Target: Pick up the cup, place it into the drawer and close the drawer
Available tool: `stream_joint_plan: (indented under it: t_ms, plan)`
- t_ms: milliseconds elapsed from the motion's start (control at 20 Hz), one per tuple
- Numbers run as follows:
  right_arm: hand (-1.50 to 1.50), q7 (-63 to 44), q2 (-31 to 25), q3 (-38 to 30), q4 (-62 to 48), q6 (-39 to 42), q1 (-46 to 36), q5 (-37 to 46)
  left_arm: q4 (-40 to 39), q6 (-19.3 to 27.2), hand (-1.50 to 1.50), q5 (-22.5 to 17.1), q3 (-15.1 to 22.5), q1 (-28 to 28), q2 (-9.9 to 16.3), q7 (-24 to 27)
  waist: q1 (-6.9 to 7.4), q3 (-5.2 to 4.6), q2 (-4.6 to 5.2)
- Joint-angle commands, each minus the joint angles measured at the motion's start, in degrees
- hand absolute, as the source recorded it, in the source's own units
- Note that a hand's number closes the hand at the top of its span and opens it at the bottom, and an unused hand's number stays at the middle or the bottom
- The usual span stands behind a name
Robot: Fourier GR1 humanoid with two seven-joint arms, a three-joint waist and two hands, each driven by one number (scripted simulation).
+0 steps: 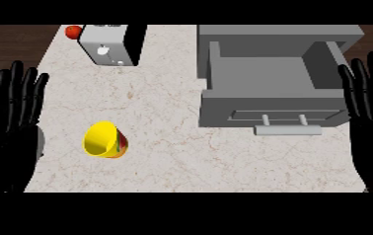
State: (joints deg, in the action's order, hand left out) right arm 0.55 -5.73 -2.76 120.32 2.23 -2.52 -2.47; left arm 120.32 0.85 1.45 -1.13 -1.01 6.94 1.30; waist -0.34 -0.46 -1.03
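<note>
A yellow cup (102, 139) with a red patch on its side lies tipped on the marble counter (167, 130) at the lower left, its mouth facing left and up. The grey drawer (271, 83) stands pulled open at the upper right, its inside bare and its handle (287, 130) toward me. My left hand (18, 110) rests open at the left edge, fingers up, a short way left of the cup. My right hand (358, 100) rests open at the right edge, beside the drawer's right wall.
A grey and black appliance (111, 44) stands at the counter's back left, with a small red object (73, 31) beside it. Dark wood floor shows past the counter's far corners.
</note>
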Motion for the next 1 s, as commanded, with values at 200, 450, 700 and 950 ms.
stream_joint_plan:
  t_ms: [200, 450, 700, 950]
  plan:
    - [-1.50, -4.6, 1.6, 4.4, 4.1, -0.5, 2.9, 3.2, 0.2, -4.0, -1.50, -2.6, 1.4, -2.7, -1.3, 3.5, 0.29, 0.45, 0.97]
    - [-1.50, -5.4, 1.5, 3.0, -3.0, 3.4, 1.1, -5.1, -2.0, -2.0, -1.50, -9.7, 2.6, 0.1, -5.9, -3.3, 0.35, 0.48, 1.07]
    - [-1.50, -3.9, 2.2, 3.6, -3.0, 3.2, 1.7, -2.8, 0.0, -2.3, -1.50, -9.1, 4.3, -3.4, -6.0, -4.1, 0.37, 0.47, 1.00]
    - [-1.50, -7.1, 0.3, -0.9, -7.2, 2.8, -6.3, -5.0, -3.0, -0.4, -1.50, -8.9, 3.5, 0.8, -6.6, -3.6, 0.43, 0.46, 1.02]
